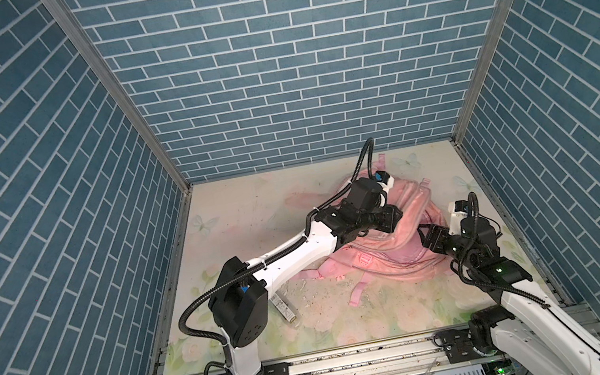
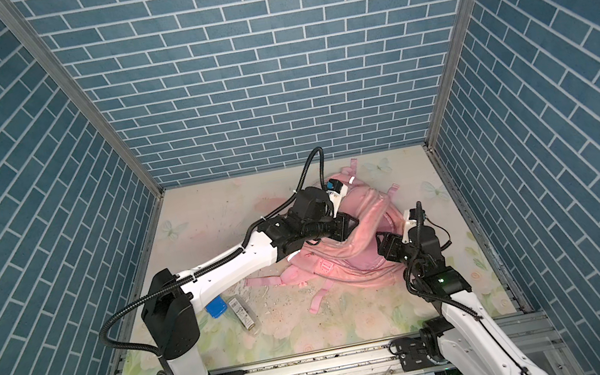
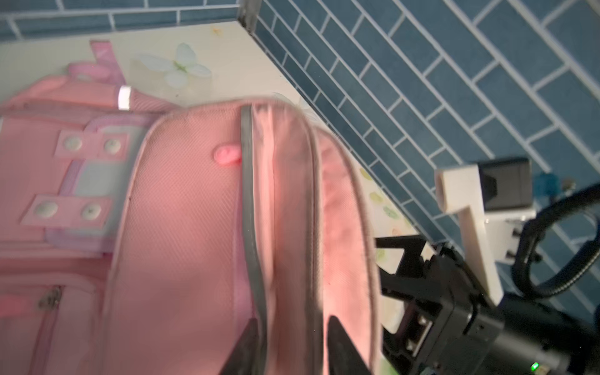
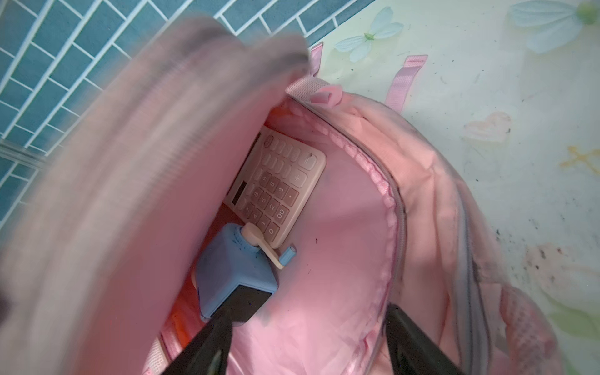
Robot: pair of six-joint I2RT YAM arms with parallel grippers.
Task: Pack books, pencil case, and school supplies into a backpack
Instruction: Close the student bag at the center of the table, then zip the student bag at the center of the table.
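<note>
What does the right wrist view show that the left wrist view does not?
Only the right wrist view: the calculator and blue sharpener inside the backpack. Only the left wrist view: the backpack's outer snap tabs and the right arm. Both: the pink backpack, floral table, blue brick wall.

Pink woven cloth on the backpack [image 3: 181,227], matt, with a fine ribbed weave; smoother, faintly shiny lining inside. Dull grey band [image 3: 250,201] along the flap, bright reflective strip [image 3: 124,97] on a strap. Smooth pale plastic on the calculator [image 4: 282,185], keys slightly glossy. Matt blue plastic on the pencil sharpener [image 4: 227,276], lightly speckled. Printed floral counter [image 4: 487,181], smooth yet scuffed and stained. Brushed metal on the front rail [image 1: 361,357].
</note>
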